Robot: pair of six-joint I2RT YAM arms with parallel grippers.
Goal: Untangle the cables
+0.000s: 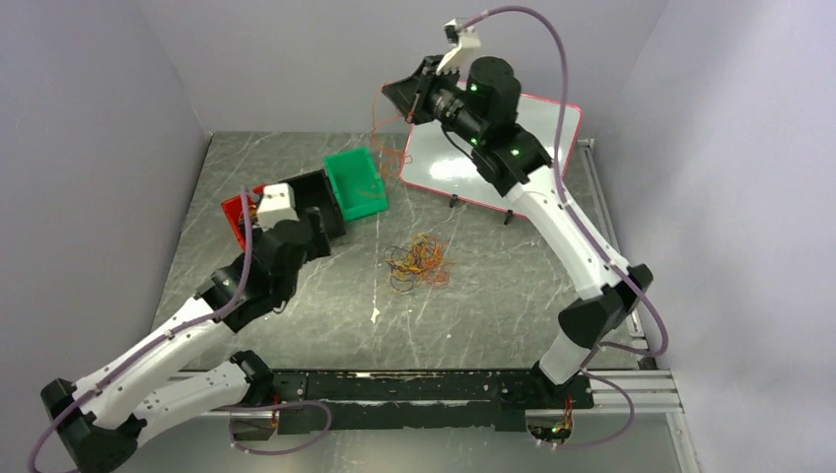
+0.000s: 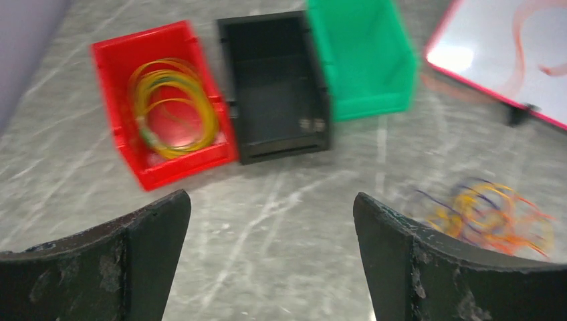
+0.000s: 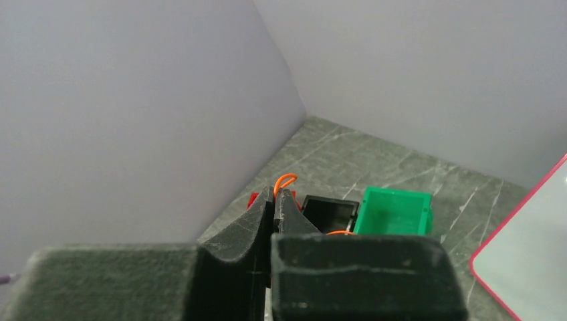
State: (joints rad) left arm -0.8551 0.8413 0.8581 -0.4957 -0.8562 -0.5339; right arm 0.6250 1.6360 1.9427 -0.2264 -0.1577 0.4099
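My left jaws hang spread wide and empty over the surface (image 2: 281, 180). A careless drop could clip the red bin (image 2: 114, 53) and spill the yellow cable (image 2: 175, 107) coiled inside it. The tangle (image 1: 419, 261) lies mid-surface, a loose knot of orange, yellow and dark loops, so one grab may lift several together. My right jaws, raised high, are pinching the orange cable (image 3: 286, 179). Thread-thin, it could slip free. It could also drag the pile if its tail is caught there, which I cannot tell.

red bin (image 2: 175, 170) | black bin (image 2: 281, 148) | green bin (image 2: 371, 100) | cables (image 1: 419, 264) orange, yellow, blue | table (image 2: 287, 217) grey-marbled
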